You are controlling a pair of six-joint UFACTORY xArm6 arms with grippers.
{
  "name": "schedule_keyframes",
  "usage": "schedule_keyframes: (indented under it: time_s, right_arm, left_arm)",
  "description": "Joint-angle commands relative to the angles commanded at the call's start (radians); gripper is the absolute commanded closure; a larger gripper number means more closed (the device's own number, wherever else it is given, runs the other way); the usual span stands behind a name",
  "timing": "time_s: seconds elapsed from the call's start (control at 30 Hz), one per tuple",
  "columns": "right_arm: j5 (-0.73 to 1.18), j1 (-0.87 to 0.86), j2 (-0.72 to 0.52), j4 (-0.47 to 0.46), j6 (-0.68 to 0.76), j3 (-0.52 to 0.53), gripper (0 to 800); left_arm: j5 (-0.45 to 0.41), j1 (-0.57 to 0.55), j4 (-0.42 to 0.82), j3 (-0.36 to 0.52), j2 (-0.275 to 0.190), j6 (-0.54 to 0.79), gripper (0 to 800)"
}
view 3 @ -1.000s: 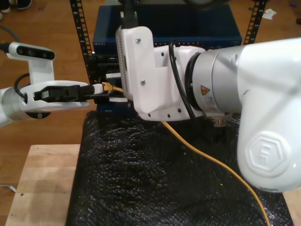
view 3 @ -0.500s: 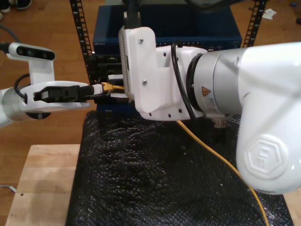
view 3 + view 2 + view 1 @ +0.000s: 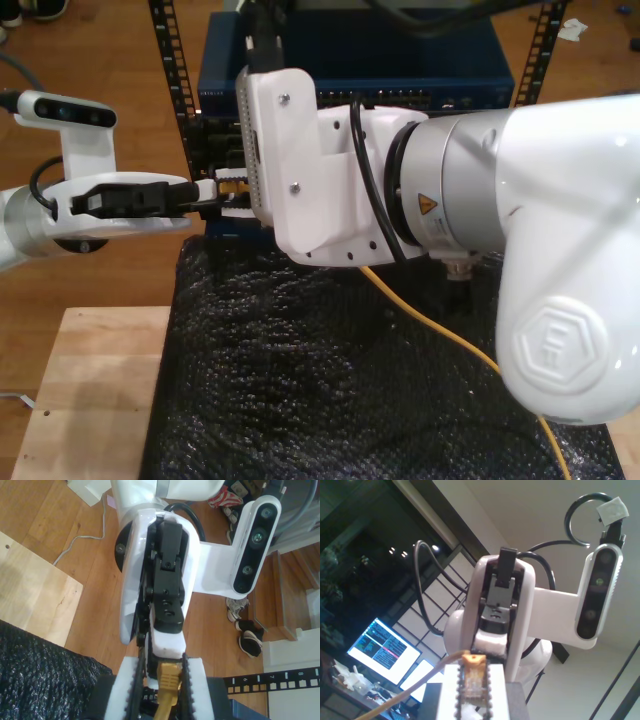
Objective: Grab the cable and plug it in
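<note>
**Hands.** My first hand [image 3: 472, 690] is closed on the cable [image 3: 472, 676]. Its toothed fingers [image 3: 451, 695] press both sides of the clear plug, whose tip points back into this hand, away from the opposing fingertip. My second hand [image 3: 165, 685] has the cable's yellow boot [image 3: 169, 680] between its fingers. A dark gap shows along one side of the boot, so I cannot tell whether this hand is clamping or only flanking it. The two hands meet nose to nose, with the plug end between them.

**Cable.** From the plug, the line runs back under the large arm in the exterior view. It then trails across the black mat [image 3: 300, 380] on the tabletop [image 3: 90, 390], away from both hands.

**Change.** Over the last second the large arm's white housing has moved toward the exterior view's left and slightly downward. It does not fully cover the yellow plug, which is still visible just ahead of the smaller arm's fingertips. The visible cable [image 3: 430, 325] beneath it has shifted as well. The smaller arm has not moved.

**Assessment.**
- The plug is held at the hands, just in front of the blue rack unit [image 3: 400, 60], and appears not yet seated.
- The move looks like a regrip or an alignment ahead of insertion.
- The port cannot be seen in any view, so alignment cannot be confirmed.
</note>
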Motion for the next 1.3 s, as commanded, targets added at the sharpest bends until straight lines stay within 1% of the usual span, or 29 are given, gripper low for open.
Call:
schedule_keyframes:
  time_s: [0.57,0.73,0.8,1.17,1.3]
  right_arm:
    - [-0.002,-0.002,-0.002,0.0,0.0,0.0,593]
    - [-0.002,-0.002,-0.002,0.002,0.0,0.0,612]
    - [-0.006,-0.002,-0.002,0.002,0.0,0.0,635]
    - [-0.031,-0.002,-0.002,0.002,0.021,0.003,660]
    - [-0.031,-0.002,-0.003,0.002,0.023,0.003,709]
  left_arm:
    - [0.017,-0.003,0.0,0.002,0.0,0.003,787]
    - [0.023,-0.011,0.0,0.002,-0.002,0.005,786]
    - [0.025,-0.015,0.002,0.002,-0.002,0.005,786]
    - [0.025,-0.015,0.003,0.002,-0.002,0.005,785]
    - [0.025,-0.015,0.003,0.0,-0.002,0.005,785]
